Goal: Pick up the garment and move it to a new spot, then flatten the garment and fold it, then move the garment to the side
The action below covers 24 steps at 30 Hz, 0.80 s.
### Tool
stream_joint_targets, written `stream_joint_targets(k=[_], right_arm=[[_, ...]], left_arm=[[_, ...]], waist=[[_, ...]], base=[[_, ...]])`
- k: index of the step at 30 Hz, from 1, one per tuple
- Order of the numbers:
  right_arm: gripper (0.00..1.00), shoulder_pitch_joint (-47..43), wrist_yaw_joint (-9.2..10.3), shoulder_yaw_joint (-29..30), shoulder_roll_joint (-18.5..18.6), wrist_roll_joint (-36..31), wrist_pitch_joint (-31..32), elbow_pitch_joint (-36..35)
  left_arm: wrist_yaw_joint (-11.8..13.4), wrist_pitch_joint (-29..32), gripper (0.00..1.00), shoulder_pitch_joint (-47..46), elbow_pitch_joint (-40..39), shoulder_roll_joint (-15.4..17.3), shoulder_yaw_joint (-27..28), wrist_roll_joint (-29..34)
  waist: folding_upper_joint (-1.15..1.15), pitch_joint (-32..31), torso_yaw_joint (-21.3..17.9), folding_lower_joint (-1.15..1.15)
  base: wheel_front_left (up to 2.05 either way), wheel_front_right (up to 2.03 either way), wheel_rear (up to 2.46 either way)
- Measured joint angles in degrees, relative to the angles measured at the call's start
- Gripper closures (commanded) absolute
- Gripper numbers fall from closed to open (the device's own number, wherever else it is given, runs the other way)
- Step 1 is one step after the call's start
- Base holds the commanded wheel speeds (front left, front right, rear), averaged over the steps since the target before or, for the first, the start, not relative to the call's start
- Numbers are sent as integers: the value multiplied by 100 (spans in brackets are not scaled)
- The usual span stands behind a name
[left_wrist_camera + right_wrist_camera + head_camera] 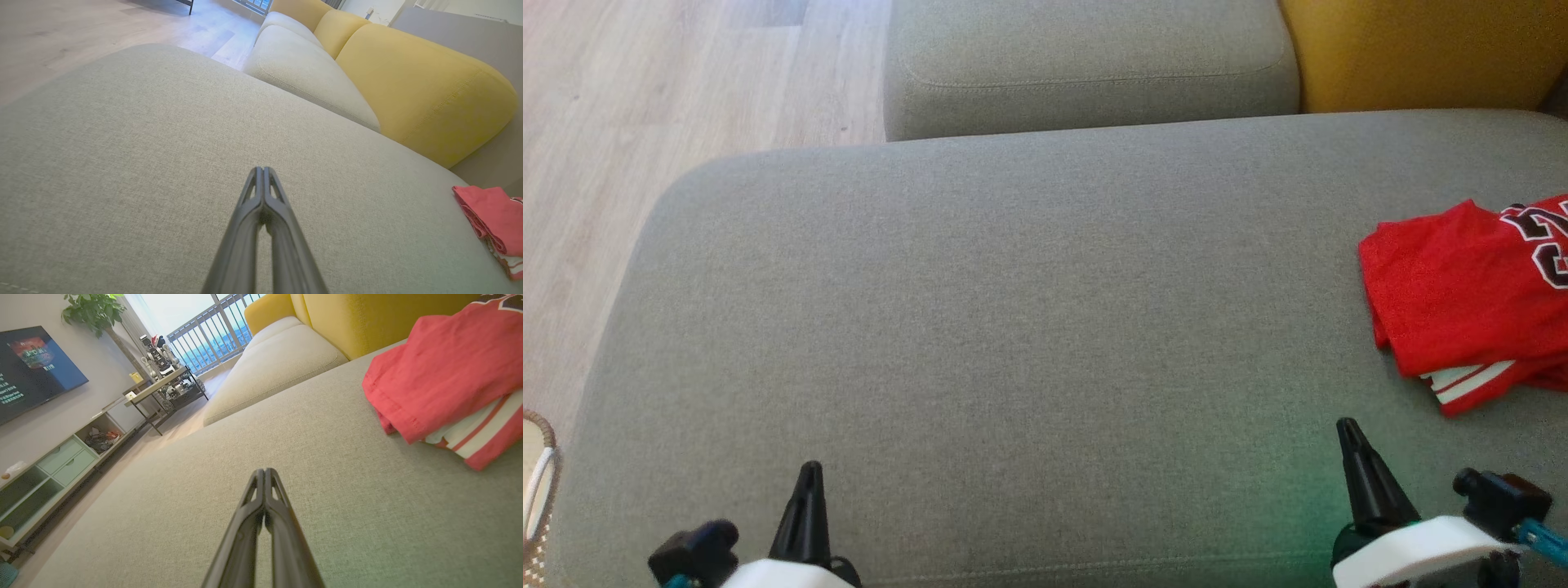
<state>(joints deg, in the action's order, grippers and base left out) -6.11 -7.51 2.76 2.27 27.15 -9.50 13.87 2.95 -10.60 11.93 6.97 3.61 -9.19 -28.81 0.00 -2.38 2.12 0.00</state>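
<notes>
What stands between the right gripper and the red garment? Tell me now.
Nothing visible does. The shut right gripper points across the bare grey sofa cushion. The red garment lies ahead and to its right, apart from the fingers, with plain cushion fabric between them.

Black tapered fingers (805, 510), white wrists (1417, 551), teal cables (1539, 536)

Red garment (1462, 302), folded, white-striped trim, lying at cushion's right edge
</notes>
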Motion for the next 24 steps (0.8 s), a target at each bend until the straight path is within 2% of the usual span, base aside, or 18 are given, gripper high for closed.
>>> stream_joint_targets(k=[24], right_arm=[[100, 229, 0, 103, 0, 1538, 358, 35]], left_arm=[[-252, 305, 100, -332, 192, 22, 225, -1579]], waist=[[0, 62, -51, 0]], base=[[0, 0, 0]])
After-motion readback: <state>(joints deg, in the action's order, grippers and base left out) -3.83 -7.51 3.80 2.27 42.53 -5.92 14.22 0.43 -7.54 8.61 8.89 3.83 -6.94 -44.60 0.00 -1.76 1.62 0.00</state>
